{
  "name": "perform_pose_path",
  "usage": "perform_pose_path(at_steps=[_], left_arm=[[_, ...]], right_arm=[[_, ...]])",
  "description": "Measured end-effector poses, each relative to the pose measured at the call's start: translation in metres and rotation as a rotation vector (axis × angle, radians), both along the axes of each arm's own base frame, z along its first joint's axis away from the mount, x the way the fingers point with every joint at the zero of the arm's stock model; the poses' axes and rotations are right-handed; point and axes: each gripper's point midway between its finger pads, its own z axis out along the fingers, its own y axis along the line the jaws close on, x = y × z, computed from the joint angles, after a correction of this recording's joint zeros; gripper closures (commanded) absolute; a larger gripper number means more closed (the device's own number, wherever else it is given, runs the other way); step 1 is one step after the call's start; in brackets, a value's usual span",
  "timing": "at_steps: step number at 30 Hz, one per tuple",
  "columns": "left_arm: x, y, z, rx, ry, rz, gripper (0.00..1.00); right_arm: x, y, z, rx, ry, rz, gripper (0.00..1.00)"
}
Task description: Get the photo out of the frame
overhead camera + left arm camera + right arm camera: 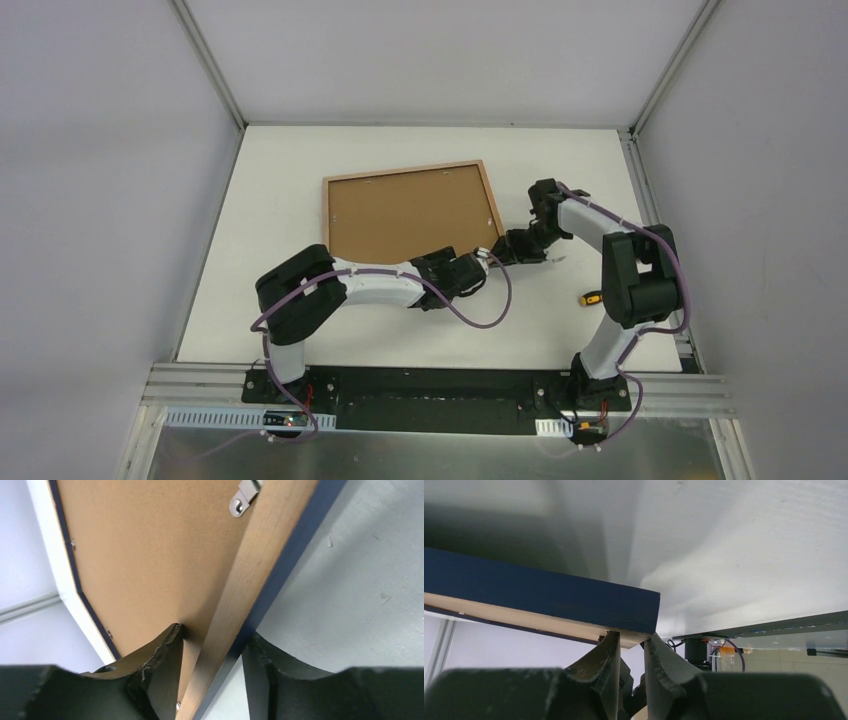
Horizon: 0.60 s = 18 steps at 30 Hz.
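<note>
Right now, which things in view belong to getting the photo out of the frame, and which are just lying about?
Job in hand:
- frame, back up
- backing board
- clip on the rim
- left gripper, straddling the rim
- right gripper, pinching a corner

Lying about:
- yellow-and-black tool, right of the frame

- Table (323,357): white, flat, faint scuffs.
- Backing board (405,215): brown, oblong, lying flat at centre, toward the far side.
- Clip (243,499): silver metal, one screw, at the board's edge.
- Small tool (590,298): yellow-orange handle, dark tip, lying on the table, near right.
- Walls (100,200): plain pale panels left, right, far.
- Aluminium rail (200,380): along the near edge.
</note>
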Motion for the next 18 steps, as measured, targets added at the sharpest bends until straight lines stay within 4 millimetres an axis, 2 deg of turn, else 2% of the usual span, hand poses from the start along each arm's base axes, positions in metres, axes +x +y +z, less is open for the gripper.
perform_pose_path(at_steps=[6, 10, 11, 12, 14, 18], left_arm=[[0.004, 0.003, 0.005, 0.043, -0.042, -0.014, 0.72], [0.005, 0.003, 0.007, 0.045, -0.053, -0.012, 0.76], [0.006, 0.003, 0.007, 0.046, -0.059, -0.011, 0.77], [0.006, 0.004, 0.009, 0.045, -0.065, -0.009, 0.8], [0.008, 0.006, 0.012, 0.049, -0.078, -0.001, 0.83], [0.01, 0.008, 0.026, 0.044, -0.102, 0.001, 0.84]], right_arm=[[0.005, 0.003, 0.007, 0.023, -0.025, -0.01, 0.99], [0.007, 0.004, 0.009, 0.027, -0.044, 0.006, 0.58], [0.008, 0.004, 0.011, 0.027, -0.056, 0.019, 0.45], [0.009, 0.004, 0.014, 0.03, -0.074, 0.045, 0.37], [0.012, 0.005, 0.026, 0.034, -0.123, 0.103, 0.26], [0.026, 0.003, 0.069, 0.027, -0.31, 0.254, 0.19]])
